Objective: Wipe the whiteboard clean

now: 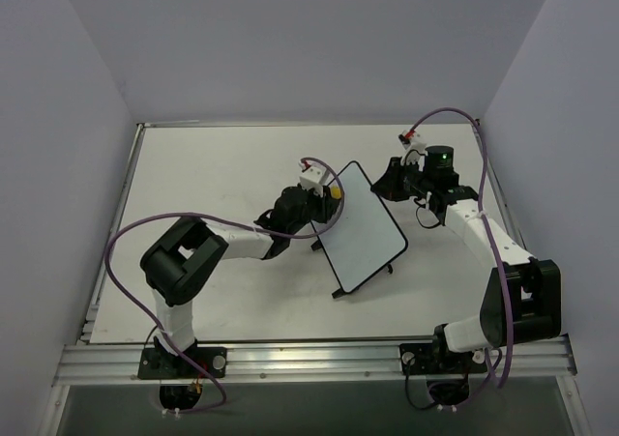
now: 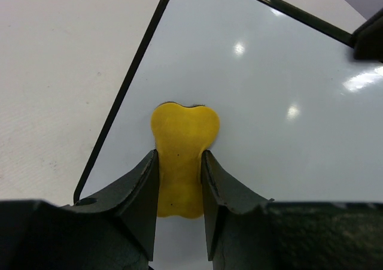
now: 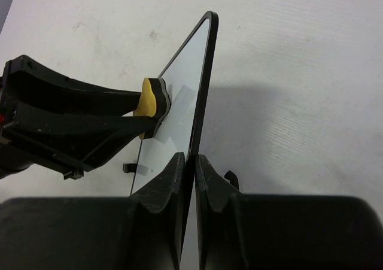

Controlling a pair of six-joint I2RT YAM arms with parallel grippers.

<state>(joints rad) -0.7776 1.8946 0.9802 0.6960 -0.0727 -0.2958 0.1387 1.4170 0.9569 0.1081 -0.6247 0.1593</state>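
On the left, the white table [image 1: 193, 165] carries the left arm, which reaches from its base at the near edge toward the middle, with a purple cable [image 1: 121, 243] looping over it. The left gripper [image 2: 178, 156] has its two dark fingers closed around the narrow waist of a small yellow bone-shaped eraser [image 2: 182, 129]. The underside of the eraser is pressed flat against the face of the board, close to the board's left frame edge.

The whiteboard [image 1: 363, 225], a small flat white rectangular board with rounded corners and a thin black frame, stands near the middle of the table, a little to the right of centre. It rests on small black feet [image 1: 338, 292] and leans, with its face turned toward the left arm. In the left wrist view its surface shows some bright spots of reflected light. In the right wrist view it is seen almost edge-on, with the eraser touching its left side.

To the right, the right gripper [image 3: 188, 160] has its jaws pressed together on the frame of the board and pinches the edge between them, at the far right side of the board. The right arm goes back from there to its base at the near right edge, with another purple cable along it.
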